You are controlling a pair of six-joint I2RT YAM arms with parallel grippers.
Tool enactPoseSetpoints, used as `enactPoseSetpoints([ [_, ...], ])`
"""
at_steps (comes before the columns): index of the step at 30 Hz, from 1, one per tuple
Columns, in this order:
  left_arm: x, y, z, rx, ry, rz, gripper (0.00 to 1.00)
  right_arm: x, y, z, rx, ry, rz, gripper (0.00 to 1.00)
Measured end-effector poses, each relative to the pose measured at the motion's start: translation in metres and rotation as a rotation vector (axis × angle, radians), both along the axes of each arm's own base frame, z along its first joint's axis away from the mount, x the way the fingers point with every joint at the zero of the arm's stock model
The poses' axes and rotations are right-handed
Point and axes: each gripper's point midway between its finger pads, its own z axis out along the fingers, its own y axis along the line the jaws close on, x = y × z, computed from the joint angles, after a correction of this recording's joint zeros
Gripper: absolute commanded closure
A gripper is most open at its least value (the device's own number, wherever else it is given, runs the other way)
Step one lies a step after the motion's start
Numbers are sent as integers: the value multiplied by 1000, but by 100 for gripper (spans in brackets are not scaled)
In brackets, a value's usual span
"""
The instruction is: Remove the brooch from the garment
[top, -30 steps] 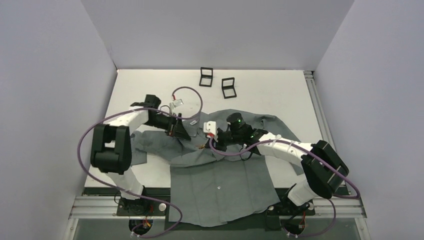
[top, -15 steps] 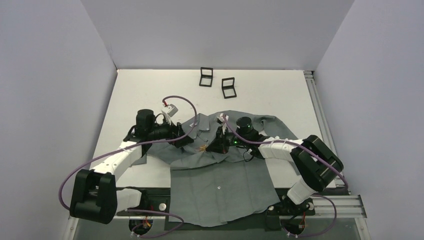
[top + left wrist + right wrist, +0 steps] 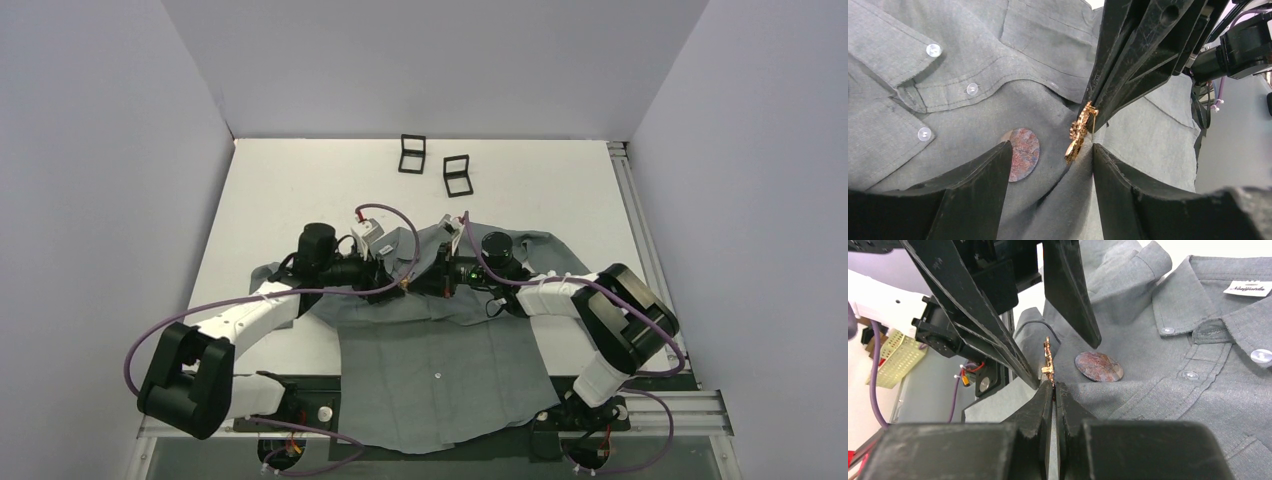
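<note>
White tabletop (image 3: 560, 200) between pale grey walls carries the grey shirt (image 3: 440, 370) at the near middle, with two small black boxes (image 3: 412, 153) toward the far edge; the left gripper (image 3: 397, 283) and the right gripper (image 3: 415, 281) meet tip to tip over the shirt's collar end; the brooch is a small gold spot between the gripper tips.

From the left wrist, the left gripper's fingers (image 3: 973, 200) stand apart, gripping nothing; a reddish-brown disc lies flat on the shirt near the white buttons (image 3: 972, 89), one edge hidden behind a finger; the brooch, a small gold ornament (image 3: 1078, 131), stands on a raised fold, with the right gripper's closed tips on its upper end.

From the right wrist, the right fingers (image 3: 1040, 410) are pressed together on the gold ornament (image 3: 1047, 360) and the fold beneath it; the disc (image 3: 1099, 366) lies on the cloth just beside it, under one left fingertip.
</note>
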Motion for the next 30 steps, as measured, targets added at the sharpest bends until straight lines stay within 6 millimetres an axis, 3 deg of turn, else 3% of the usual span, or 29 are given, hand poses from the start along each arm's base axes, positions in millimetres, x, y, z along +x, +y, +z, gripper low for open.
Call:
enactPoseSetpoints([
  [8, -2, -4, -3, 4, 10, -14, 53, 2, -1, 4, 20, 11, -11, 100],
  [13, -1, -6, 0, -2, 12, -14, 43, 3, -2, 4, 19, 6, -15, 100],
  [17, 0, -8, 4, -13, 12, -9, 41, 3, -2, 3, 18, 3, -13, 100],
  [30, 5, -9, 5, -19, 30, 15, 51, 2, -3, 0, 4, 9, -11, 100],
])
